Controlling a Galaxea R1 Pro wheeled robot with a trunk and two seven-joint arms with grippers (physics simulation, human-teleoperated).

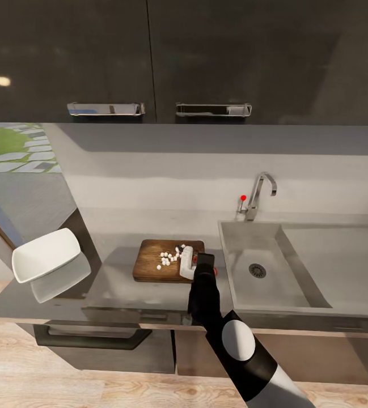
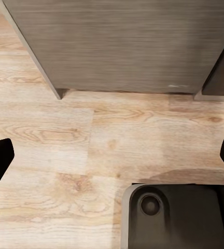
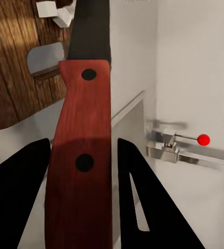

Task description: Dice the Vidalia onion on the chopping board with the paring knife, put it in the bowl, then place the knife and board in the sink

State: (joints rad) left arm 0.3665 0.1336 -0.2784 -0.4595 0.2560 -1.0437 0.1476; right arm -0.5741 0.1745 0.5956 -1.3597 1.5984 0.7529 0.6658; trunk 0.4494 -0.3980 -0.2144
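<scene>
Wood board: the chopping board (image 1: 164,261) lay on the countertop (image 1: 115,283), white onion pieces (image 1: 168,258) on it.
Right gripper (image 3: 81,181): jaws closed on the knife (image 3: 83,155).
Left gripper (image 2: 112,155): jaws apart, empty, over the floor.
Bowl (image 1: 46,255): at the left end of the countertop.
Risk: we judged pieces could spill during transfer.

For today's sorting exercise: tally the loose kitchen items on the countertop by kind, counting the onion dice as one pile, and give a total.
Dark brown wooden chopping board: 1
White square bowl: 1
Red-handled paring knife, held in the right claw: 1
Pile of white onion dice: 1
Total: 4
</scene>
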